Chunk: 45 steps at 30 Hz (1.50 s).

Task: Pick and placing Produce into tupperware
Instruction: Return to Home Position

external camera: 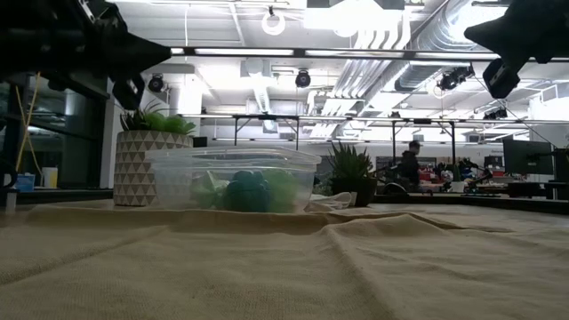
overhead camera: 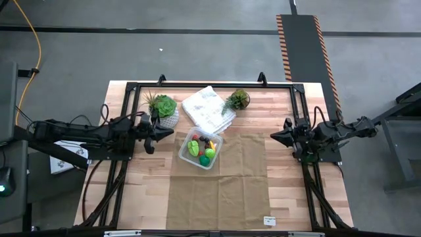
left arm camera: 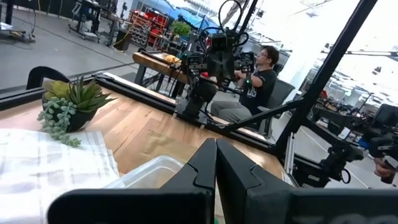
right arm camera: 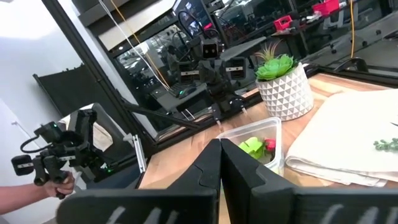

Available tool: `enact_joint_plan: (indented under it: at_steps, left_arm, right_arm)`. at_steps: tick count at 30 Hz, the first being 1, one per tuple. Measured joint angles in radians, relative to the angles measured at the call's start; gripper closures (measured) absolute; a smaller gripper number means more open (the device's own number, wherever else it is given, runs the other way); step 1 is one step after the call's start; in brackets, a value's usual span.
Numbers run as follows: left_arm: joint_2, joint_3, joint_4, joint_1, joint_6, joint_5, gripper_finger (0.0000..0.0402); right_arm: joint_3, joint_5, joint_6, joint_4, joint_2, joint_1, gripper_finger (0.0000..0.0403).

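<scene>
The clear square tupperware (overhead camera: 200,147) rests by its base on the tan cloth near the table's middle. Inside it lie several small produce pieces (overhead camera: 203,151): bright green, red, dark and yellow-orange. The low view shows the tupperware (external camera: 233,180) with green shapes behind its wall. My left gripper (overhead camera: 169,133) hovers above the table just left of the tupperware, shut and empty; its fingers (left arm camera: 216,163) meet in the left wrist view, with the tupperware's rim (left arm camera: 152,172) below. My right gripper (overhead camera: 273,136) waits near the right edge, shut and empty, its fingers (right arm camera: 219,163) together.
A succulent in a white patterned pot (overhead camera: 164,109) stands behind my left gripper. A white folded cloth towel (overhead camera: 208,108) lies toward the far edge, with a small dark potted plant (overhead camera: 237,100) beside it. The tan cloth (overhead camera: 223,191) covers the near middle. A person (left arm camera: 258,81) sits beyond the table.
</scene>
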Motion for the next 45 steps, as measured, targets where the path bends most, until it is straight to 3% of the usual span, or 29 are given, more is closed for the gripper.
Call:
enact_joint_plan:
  at_steps: [10,16,28,45]
  left_arm:
    - [-0.041,-0.002,-0.029,0.0,0.0,0.096,0.0402]
    - [-0.11,-0.002,-0.053,0.0,0.037,0.087,0.0402]
    - [-0.264,-0.002,-0.258,0.0,0.07,0.045,0.0401]
    - [-0.274,-0.013,-0.345,0.0,0.063,0.046,0.0401]
  right_arm:
    - [0.0,0.0,0.014,0.0,0.0,0.0,0.0403]
    - [0.0,0.001,0.013,0.0,0.0,0.0,0.0403]
    - [0.0,0.001,0.013,0.0,0.0,0.0,0.0403]
    - [0.001,0.003,-0.12,0.0,0.0,0.0,0.0403]
